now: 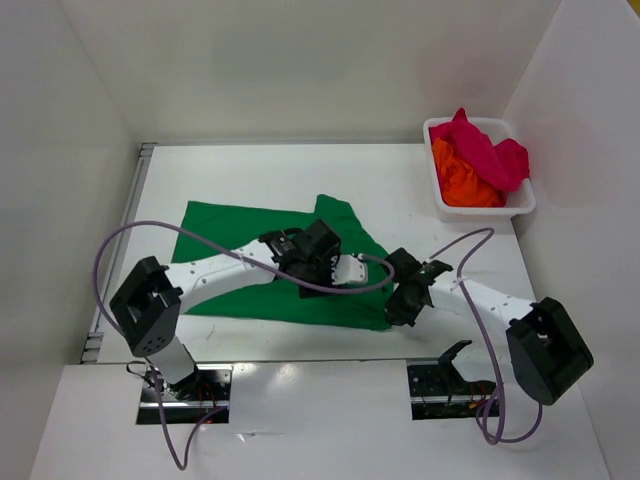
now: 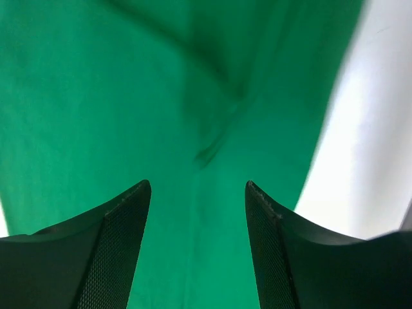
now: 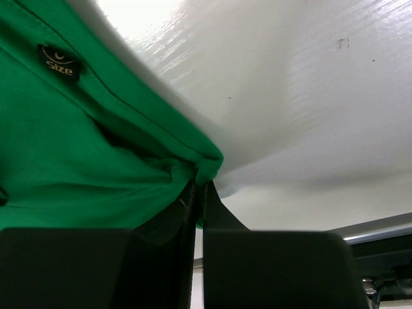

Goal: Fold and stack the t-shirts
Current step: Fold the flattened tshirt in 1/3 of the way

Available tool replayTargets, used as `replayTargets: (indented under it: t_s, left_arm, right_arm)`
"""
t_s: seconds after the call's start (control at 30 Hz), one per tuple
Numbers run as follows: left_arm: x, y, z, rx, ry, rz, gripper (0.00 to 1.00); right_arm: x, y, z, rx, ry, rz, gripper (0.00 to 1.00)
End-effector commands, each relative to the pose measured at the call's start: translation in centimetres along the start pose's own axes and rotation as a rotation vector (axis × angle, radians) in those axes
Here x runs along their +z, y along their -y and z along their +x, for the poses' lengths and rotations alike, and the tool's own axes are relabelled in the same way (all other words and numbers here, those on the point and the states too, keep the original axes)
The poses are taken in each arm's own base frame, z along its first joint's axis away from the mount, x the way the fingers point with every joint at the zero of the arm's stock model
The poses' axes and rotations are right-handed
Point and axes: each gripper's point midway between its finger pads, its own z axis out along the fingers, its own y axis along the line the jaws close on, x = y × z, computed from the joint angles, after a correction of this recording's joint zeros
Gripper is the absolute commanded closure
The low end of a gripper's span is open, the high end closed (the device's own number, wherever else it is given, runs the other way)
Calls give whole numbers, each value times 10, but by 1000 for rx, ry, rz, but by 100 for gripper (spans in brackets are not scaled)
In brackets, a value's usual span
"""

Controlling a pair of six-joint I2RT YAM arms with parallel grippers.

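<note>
Top view, shirt on the table: the soft plain green t-shirt [image 1: 225,228] lies spread on the white table [image 1: 260,170], with its upper right part bunched into a peak.
Top view, my left claw: my left gripper [image 1: 342,268] hangs over the right half of the green t-shirt.
Top view, my right claw: my right gripper [image 1: 398,305] sits at the shirt's near right corner.
Top view, basket: the white plastic basket [image 1: 520,205] stands at the far right, well apart from the green cloth. In it the crumpled orange t-shirt [image 1: 465,182] lies under the magenta-red t-shirt [image 1: 485,148], which spills over the rim.
Left wrist view, claw state: my left gripper [image 2: 198,193] has its jaws wide apart with nothing between them.
Left wrist view, below me: creased green t-shirt [image 2: 129,96] fills the view, with bare table [image 2: 370,129] to the right.
Right wrist view, claw state: my right gripper [image 3: 199,193] is pinched tight on a folded corner of the green t-shirt [image 3: 77,141] at its hemmed edge.
Right wrist view, details: a small black size label [image 3: 59,62] shows on the cloth, and glossy white table [image 3: 290,96] lies beyond the edge.
</note>
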Motion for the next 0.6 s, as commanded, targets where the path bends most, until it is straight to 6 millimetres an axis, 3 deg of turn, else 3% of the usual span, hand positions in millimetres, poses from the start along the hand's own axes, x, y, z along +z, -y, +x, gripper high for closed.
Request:
replayTargets:
  t_s: [0.0, 0.1, 0.27, 0.37, 0.57]
  left_arm:
    - [11, 12, -31, 46, 106, 1, 32]
    - [31, 32, -43, 75, 125, 27, 32]
    - [46, 28, -47, 47, 147, 5, 33]
    - [58, 36, -35, 43, 113, 36, 38]
    - [67, 30, -32, 34, 111, -5, 44]
  right_arm:
    - [5, -3, -7, 26, 51, -7, 98]
    - [6, -3, -9, 36, 60, -5, 99]
    - [2, -6, -8, 37, 56, -25, 99]
    - [0, -7, -9, 39, 59, -36, 99]
    - [-3, -8, -9, 50, 65, -57, 99]
